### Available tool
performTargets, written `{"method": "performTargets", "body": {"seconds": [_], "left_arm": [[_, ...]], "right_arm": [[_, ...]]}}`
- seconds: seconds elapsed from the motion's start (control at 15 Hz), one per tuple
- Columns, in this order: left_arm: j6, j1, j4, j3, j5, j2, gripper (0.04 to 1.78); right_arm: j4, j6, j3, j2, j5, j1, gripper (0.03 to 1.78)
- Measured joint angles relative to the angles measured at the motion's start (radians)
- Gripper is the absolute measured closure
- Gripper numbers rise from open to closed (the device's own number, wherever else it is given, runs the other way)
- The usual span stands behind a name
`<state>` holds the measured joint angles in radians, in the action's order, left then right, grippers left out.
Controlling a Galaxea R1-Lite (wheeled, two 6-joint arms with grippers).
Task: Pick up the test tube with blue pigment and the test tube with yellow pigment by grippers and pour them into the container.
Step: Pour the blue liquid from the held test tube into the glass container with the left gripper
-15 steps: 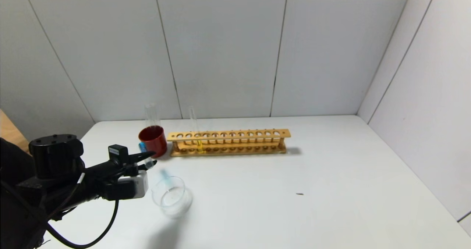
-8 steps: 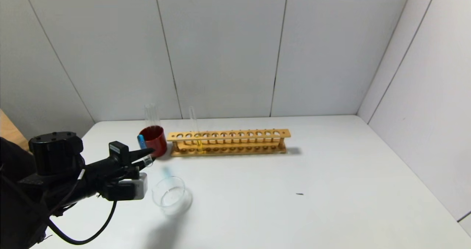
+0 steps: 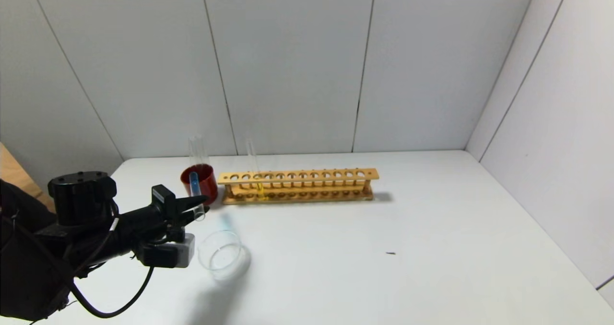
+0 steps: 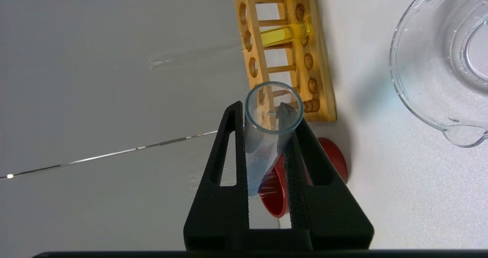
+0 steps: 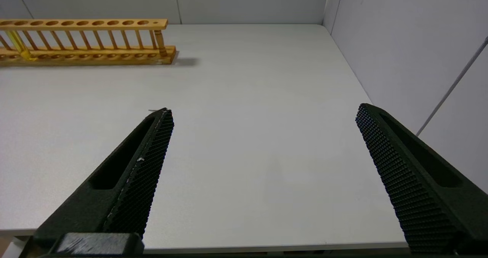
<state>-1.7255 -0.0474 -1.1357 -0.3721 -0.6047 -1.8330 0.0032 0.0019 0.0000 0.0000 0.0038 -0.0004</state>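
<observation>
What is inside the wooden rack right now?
The wooden rack holds one tube, the test tube with yellow pigment, upright near its left end. The other holes look empty; the tube's foot is partly covered by the rack's rails.

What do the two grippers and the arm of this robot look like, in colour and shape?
The left gripper is black, with two long pointed fingers that have triangular cut-outs and rough-textured inner pads. A small white-grey box sits under the black arm, from which a black cable loops down. The right gripper has the same black tapered fingers with a dimpled grid texture.
</observation>
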Motion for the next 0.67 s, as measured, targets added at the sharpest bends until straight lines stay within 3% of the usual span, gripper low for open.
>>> {"method": "performTargets", "body": {"seconds": [0.27, 0.67], "left_arm": [[-0.121, 0.04, 0.004, -0.05, -0.1, -0.017, 1.49], [-0.132, 0.036, 0.0, -0.067, -0.08, -0.045, 1.49]], "right_arm": [[0.0, 0.0, 0.0, 0.0, 0.0, 0.0, 0.06], [0.0, 0.0, 0.0, 0.0, 0.0, 0.0, 0.06]]}}
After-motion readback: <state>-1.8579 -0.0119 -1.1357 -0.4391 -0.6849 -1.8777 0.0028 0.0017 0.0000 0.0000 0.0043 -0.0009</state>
